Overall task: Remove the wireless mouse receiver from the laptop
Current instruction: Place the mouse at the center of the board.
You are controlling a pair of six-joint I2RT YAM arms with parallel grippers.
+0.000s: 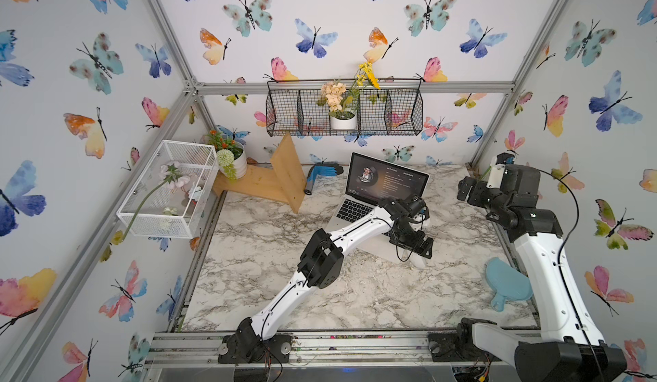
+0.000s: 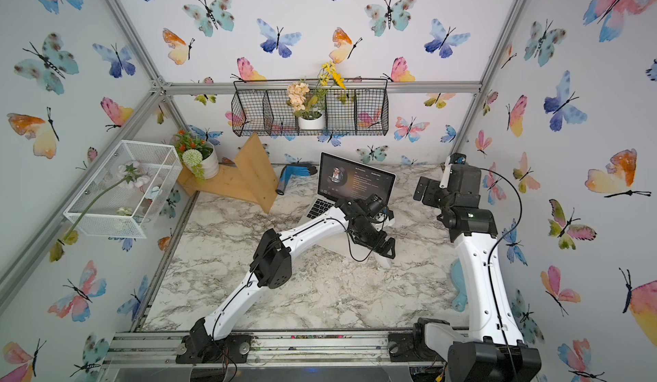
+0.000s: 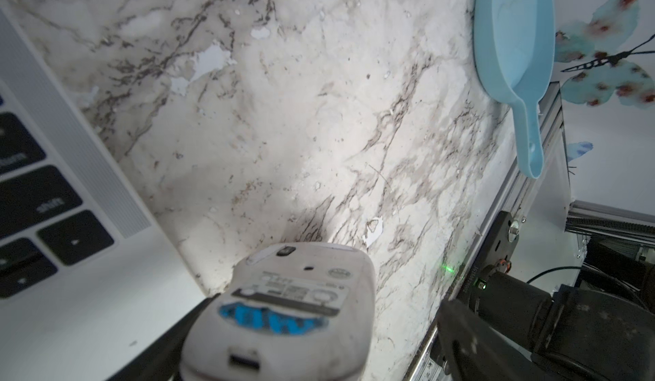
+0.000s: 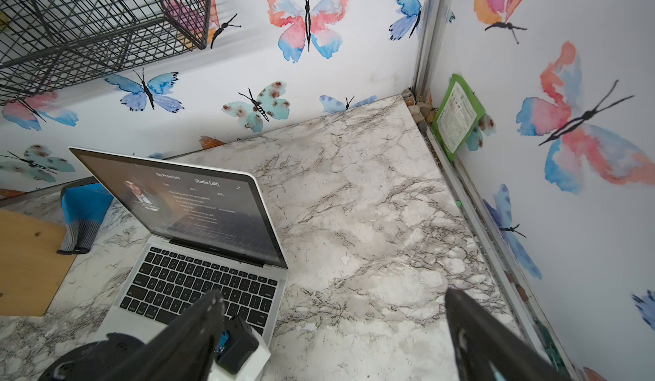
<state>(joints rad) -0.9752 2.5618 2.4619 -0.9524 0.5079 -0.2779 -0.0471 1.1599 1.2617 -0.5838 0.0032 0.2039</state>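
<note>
Currently: laptop open, screen lit, at centre frame in both top views, on the counter.

Left claw: low over the laptop's front corner, lower centre of the left wrist view. Fingers spread wide, either side of a white mouse that lies underside up. One finger is against the mouse, with a clear gap at the other, so not clamped.

Right claw: fingers wide, nothing between them, hanging above the counter at right of frame in the top views, well apart from the laptop.

Receiver: not made out. The laptop's side edges are too small or hidden. The mouse underside has a small slot at the bottom of the wrist frame; contents unclear.

Step, as judged: locating the receiver; extraction not confirmed.

Next move calls for: sight the stub on the laptop's side edge, narrow the claw squarely onto it, and pull straight out along the port. The right claw could brace the laptop against sliding.
</note>
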